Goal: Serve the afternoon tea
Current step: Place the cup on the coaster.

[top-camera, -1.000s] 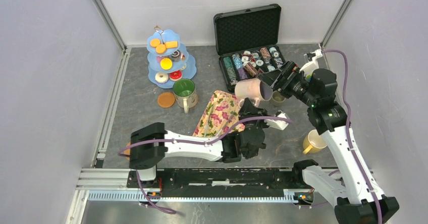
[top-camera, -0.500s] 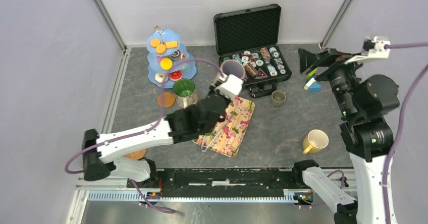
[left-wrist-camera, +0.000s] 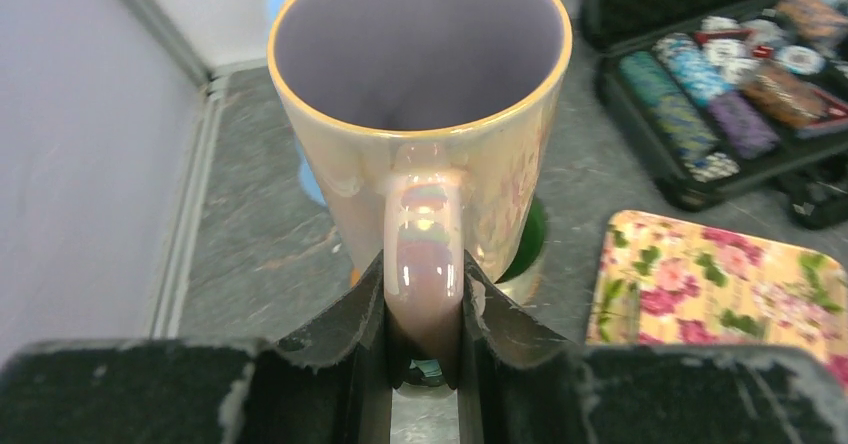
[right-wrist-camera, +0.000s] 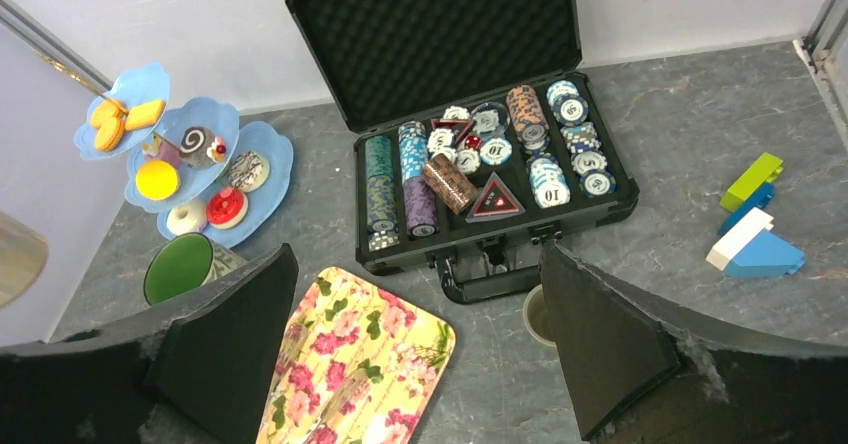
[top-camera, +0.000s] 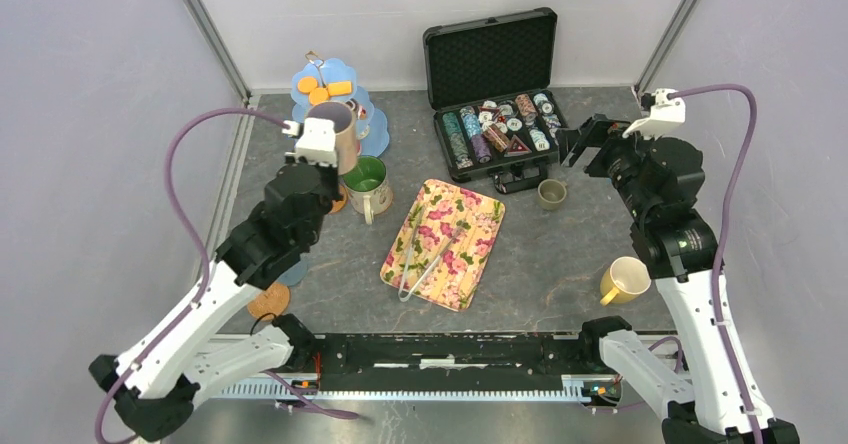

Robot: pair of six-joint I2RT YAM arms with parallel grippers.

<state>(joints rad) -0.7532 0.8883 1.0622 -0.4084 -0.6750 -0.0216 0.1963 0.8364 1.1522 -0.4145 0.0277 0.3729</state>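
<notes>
Lilac-lined mug point(left-wrist-camera: 420, 114), one, handle pinched between left gripper point(left-wrist-camera: 425, 289) fingers, held aloft near green-lined mug point(top-camera: 366, 182), one; yellow mug point(top-camera: 625, 281), one; right gripper point(right-wrist-camera: 415, 264) spread, empty.

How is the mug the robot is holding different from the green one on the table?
The lilac mug is up in the air, its handle pinched in the left gripper. The green mug stands on the table. The lilac mug is lilac inside, with a pearly peach outside and a gold rim, while the green mug is green inside. Both are upright, and each has one handle.
</notes>
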